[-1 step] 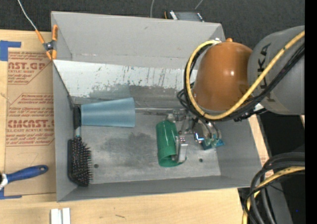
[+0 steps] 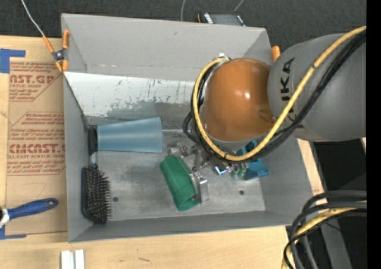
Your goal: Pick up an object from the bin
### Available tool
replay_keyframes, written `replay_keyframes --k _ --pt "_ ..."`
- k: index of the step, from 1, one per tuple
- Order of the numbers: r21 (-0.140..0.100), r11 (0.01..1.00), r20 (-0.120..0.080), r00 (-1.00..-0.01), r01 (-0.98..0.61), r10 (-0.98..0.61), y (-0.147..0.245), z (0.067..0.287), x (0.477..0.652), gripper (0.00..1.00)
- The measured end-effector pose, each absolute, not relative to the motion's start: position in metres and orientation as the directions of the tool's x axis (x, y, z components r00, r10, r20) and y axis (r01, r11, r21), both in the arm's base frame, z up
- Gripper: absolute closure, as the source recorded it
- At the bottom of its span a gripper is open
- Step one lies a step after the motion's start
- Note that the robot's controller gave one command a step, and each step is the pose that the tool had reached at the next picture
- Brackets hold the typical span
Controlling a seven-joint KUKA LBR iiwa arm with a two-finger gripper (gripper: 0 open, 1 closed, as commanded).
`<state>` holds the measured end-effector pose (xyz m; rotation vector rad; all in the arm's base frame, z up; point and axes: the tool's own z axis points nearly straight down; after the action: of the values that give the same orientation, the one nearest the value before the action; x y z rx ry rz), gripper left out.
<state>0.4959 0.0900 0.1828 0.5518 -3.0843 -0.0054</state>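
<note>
**One green cup (image 2: 178,183), close in**

It lies by the bin's (image 2: 166,226) near wall. My pincer (image 2: 201,174) hangs at its right edge; apart or together, I cannot tell. I judge it light, stiffish, unslippery: take it across the narrow width. A brush (image 2: 95,193) left, a cup (image 2: 130,135) farther; bare floor between.

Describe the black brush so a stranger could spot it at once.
Look in the grey bin, along its left wall. In the lower left corner, just below the blue cup, lies the brush. It alone is black and bristly, unlike the smooth green cup mid-floor.
</note>
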Motion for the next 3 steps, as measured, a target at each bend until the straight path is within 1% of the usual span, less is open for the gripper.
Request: replay_keyframes --k 1,2,3 --pt "0.006 0.890 0.007 -0.890 -0.456 -0.456 0.098 0.180 0.493 0.00" --pt "0.007 0.975 0.001 -0.975 -0.224 -0.224 0.137 0.264 0.503 0.00" --pt "0.006 0.975 0.005 -0.975 -0.223 -0.223 0.136 0.262 0.502 1.00"
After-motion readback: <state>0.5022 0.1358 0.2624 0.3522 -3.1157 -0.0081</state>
